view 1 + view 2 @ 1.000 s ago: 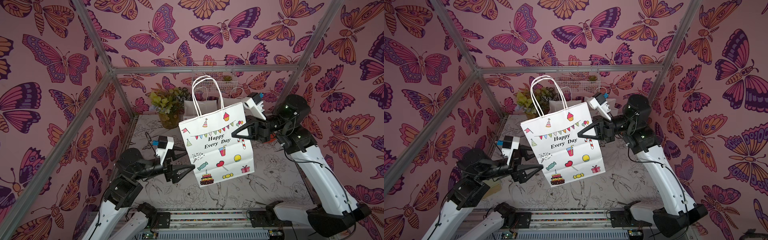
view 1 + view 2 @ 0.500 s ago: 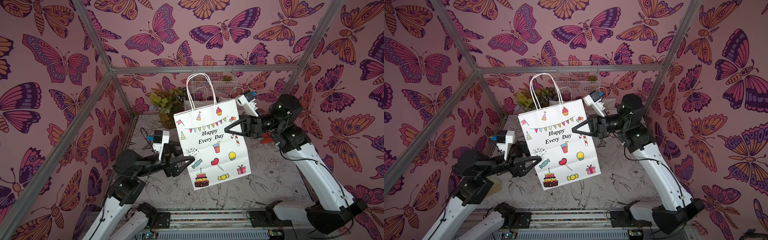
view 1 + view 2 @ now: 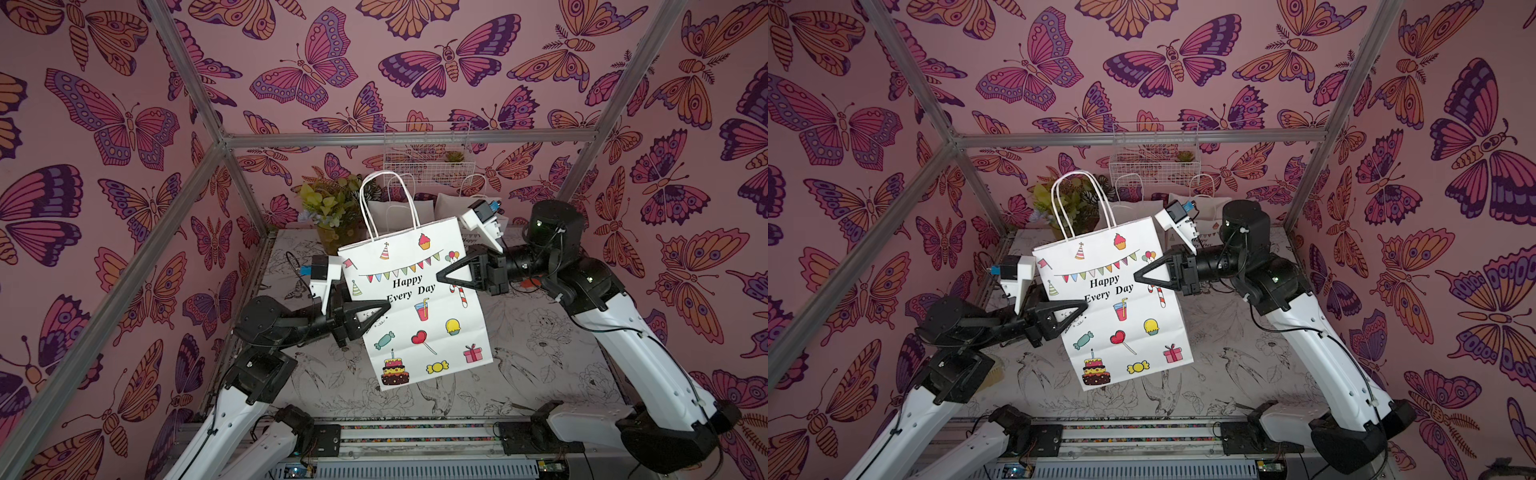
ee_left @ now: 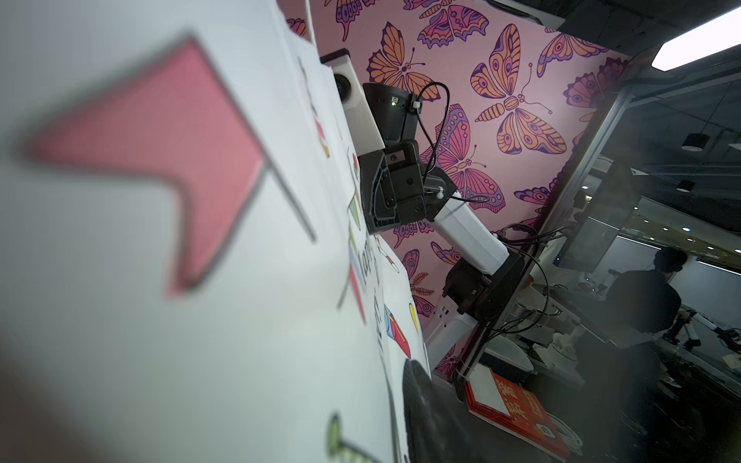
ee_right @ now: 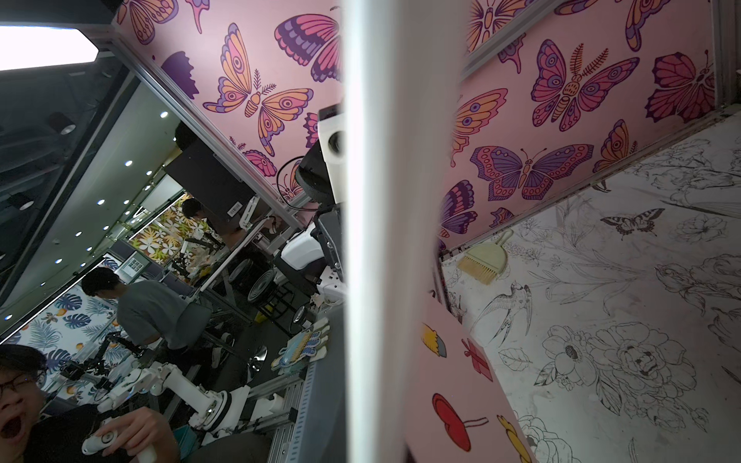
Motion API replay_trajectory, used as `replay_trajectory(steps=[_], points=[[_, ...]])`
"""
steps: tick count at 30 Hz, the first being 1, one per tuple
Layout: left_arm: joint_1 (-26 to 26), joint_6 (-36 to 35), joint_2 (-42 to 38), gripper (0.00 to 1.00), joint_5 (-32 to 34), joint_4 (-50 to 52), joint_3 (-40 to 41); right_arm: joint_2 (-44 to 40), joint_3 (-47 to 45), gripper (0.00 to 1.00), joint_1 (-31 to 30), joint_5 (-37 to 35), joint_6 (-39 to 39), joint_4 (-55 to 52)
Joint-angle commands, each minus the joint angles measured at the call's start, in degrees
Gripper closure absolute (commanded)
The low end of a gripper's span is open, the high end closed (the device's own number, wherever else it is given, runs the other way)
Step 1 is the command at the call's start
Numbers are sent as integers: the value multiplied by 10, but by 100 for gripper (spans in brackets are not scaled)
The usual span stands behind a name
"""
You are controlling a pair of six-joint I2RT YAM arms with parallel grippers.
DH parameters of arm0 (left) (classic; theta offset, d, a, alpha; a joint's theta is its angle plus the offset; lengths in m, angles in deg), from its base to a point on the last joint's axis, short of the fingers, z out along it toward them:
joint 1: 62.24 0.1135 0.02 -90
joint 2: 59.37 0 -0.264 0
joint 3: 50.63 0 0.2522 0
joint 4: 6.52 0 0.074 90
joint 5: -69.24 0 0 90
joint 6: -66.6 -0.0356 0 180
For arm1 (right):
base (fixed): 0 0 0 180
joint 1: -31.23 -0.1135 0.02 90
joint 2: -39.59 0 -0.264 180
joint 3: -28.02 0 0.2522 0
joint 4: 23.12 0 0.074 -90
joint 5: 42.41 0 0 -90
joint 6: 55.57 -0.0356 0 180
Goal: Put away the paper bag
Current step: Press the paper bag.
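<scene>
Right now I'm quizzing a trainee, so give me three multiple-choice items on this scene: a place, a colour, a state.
1. Where is the paper bag? A flat on the table; B up in the air; C in the wire basket.
2. What colour are its handles? A white; B red; C black.
3. How is the right end effector? A open, away from the bag; B shut on the bag's edge; C out of view.
Answers: 1 B, its bottom edge hangs free. 2 A, both loops are white. 3 B, its jaws pinch the bag's side edge.
</scene>
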Motion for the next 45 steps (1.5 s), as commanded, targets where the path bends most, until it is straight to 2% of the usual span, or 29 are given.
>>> replay_trajectory(steps=[1, 6, 15, 17, 20, 22, 24, 29, 32, 37, 45], points=[[2, 0, 1, 63, 10, -22, 13, -22, -12, 100, -3, -29, 40, -16], [2, 4, 9, 74, 12, -25, 14, -52, -48, 100, -3, -53, 12, 44], [2, 29, 28, 73, 5, -51, 19, -106, -117, 100, -3, -127, -38, 155], [2, 33, 31, 76, 3, -57, 20, -110, -130, 100, -3, -130, -46, 171], [2, 37, 32, 93, 3, -64, 21, -115, -142, 100, -3, -132, -52, 181], [2, 39, 32, 98, 4, -69, 22, -115, -142, 99, -3, -133, -52, 179], [2, 40, 31, 99, 7, -73, 24, -115, -142, 91, -3, -129, -51, 175], [2, 38, 24, 100, 20, -71, 27, -120, -139, 58, -3, -111, -38, 137], [3, 36, 20, 100, 23, -68, 27, -129, -142, 47, -5, -101, -20, 97], [2, 37, 24, 100, 22, -69, 27, -138, -141, 40, -17, -96, 16, 27], [3, 38, 22, 100, 29, -71, 29, -115, -121, 41, -53, -122, 78, -66]])
